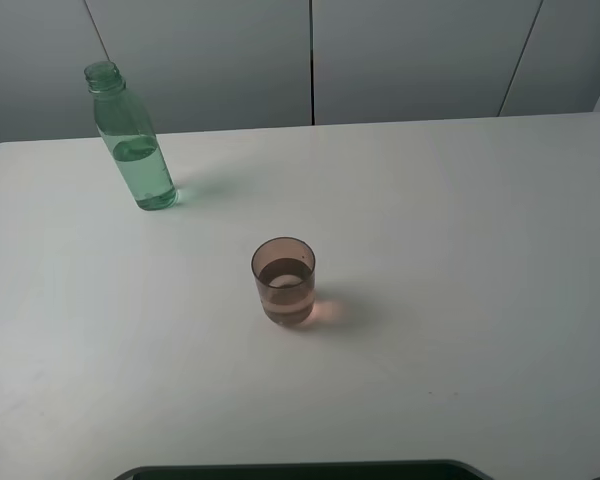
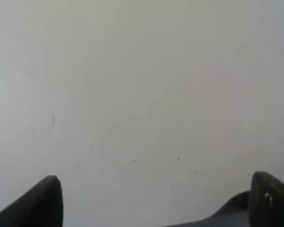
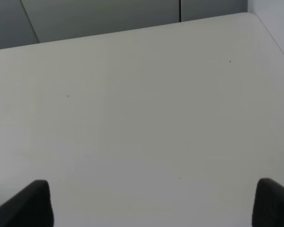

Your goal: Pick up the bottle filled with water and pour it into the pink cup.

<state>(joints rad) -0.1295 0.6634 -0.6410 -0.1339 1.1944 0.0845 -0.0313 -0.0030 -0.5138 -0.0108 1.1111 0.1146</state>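
The green-tinted bottle stands upright, uncapped, at the back left of the white table, partly filled with water. The pink cup stands near the table's middle and holds some liquid. Neither arm shows in the high view. In the left wrist view the left gripper has its two dark fingertips far apart over bare table, holding nothing. In the right wrist view the right gripper is likewise wide open and empty over bare table. Neither wrist view shows the bottle or the cup.
A grey panelled wall rises behind the table's far edge. A dark object's edge shows at the near edge of the high view. The table's far right corner shows in the right wrist view.
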